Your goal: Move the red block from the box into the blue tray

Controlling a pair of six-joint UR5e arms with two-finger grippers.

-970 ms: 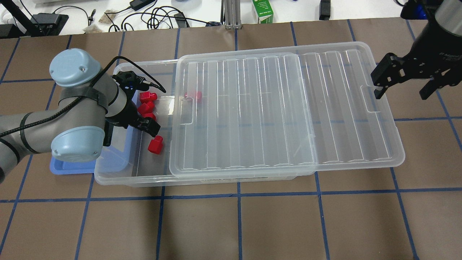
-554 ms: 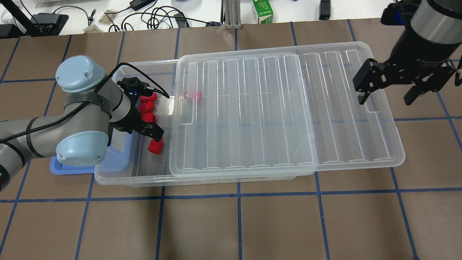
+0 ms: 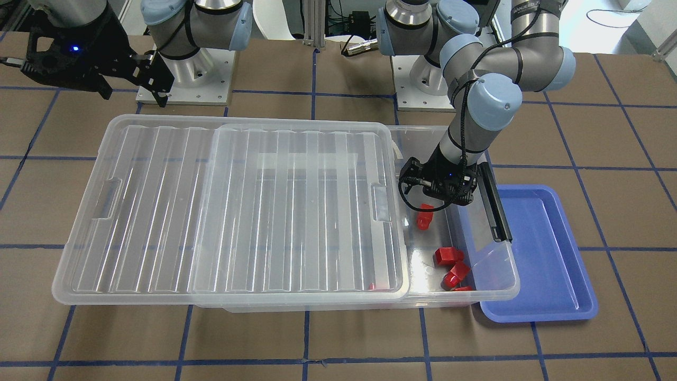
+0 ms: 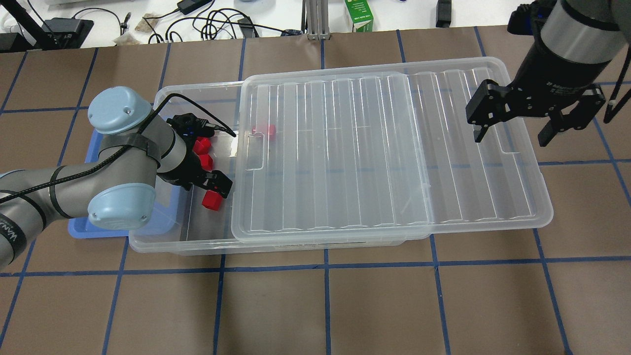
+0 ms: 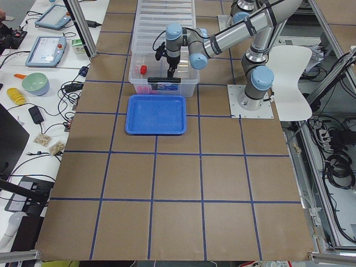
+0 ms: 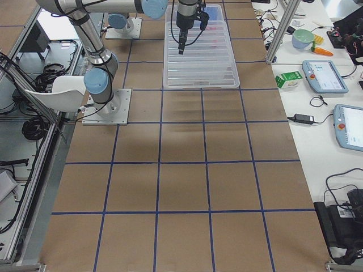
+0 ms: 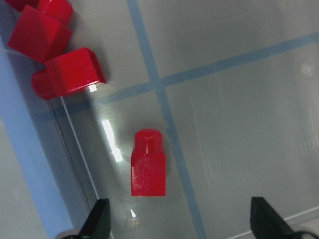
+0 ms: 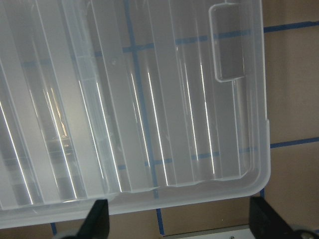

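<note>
The red block (image 7: pixel 148 164) lies alone on the floor of the clear box (image 4: pixel 148 244), at its uncovered left end (image 4: pixel 212 201). My left gripper (image 7: pixel 182 224) is open just above it, one finger on each side; it also shows in the overhead view (image 4: pixel 213 186) and the front view (image 3: pixel 429 203). The blue tray (image 4: pixel 84 227) sits against the box's left end, partly under my left arm. My right gripper (image 4: pixel 512 133) is open and empty above the right end of the ribbed lid (image 4: pixel 345 148).
The lid is slid to the right and overhangs the box's right end. Other red pieces (image 4: pixel 202 148) cluster at the box's far left corner, and one (image 4: pixel 266 129) lies under the lid. A black latch bar (image 3: pixel 492 201) stands on the box end beside the tray.
My left gripper has moved further into the box and now stands over the lone red block. My right arm has swung left, from beyond the lid's edge to over its right end.
</note>
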